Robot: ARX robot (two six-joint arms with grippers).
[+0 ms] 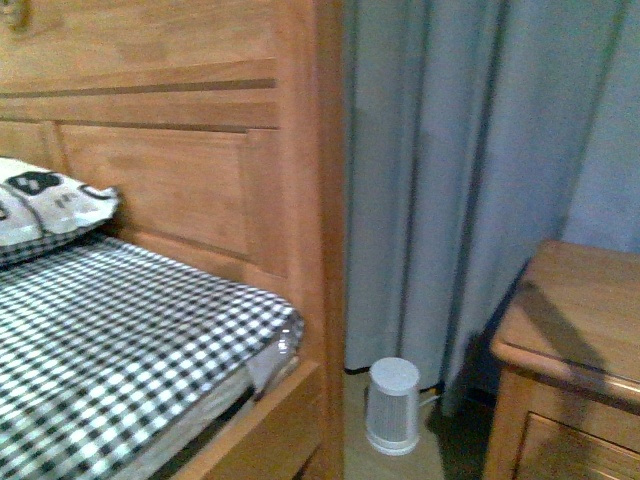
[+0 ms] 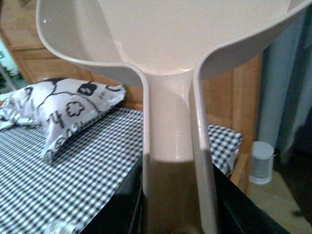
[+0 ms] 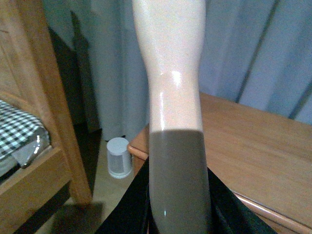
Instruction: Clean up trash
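Observation:
The white paper ball is on the checked sheet, at the bottom left of the left wrist view. My left gripper (image 2: 175, 222) is shut on the handle of the beige dustpan (image 2: 170, 44), whose scoop fills the top of the left wrist view above the checked bed. The scoop looks empty where it shows. My right gripper (image 3: 178, 219) is shut on the beige and grey brush handle (image 3: 173, 97), which stands up the middle of the right wrist view over the wooden nightstand (image 3: 263, 146). Neither arm shows in the front view.
A bed with a black-and-white checked sheet (image 1: 110, 340) and a wooden headboard (image 1: 200, 150) is at the left. A patterned pillow (image 2: 63, 109) lies on it. A small white cylinder (image 1: 392, 405) stands on the floor between bed and nightstand (image 1: 580, 340). Blue-grey curtains (image 1: 470, 150) hang behind.

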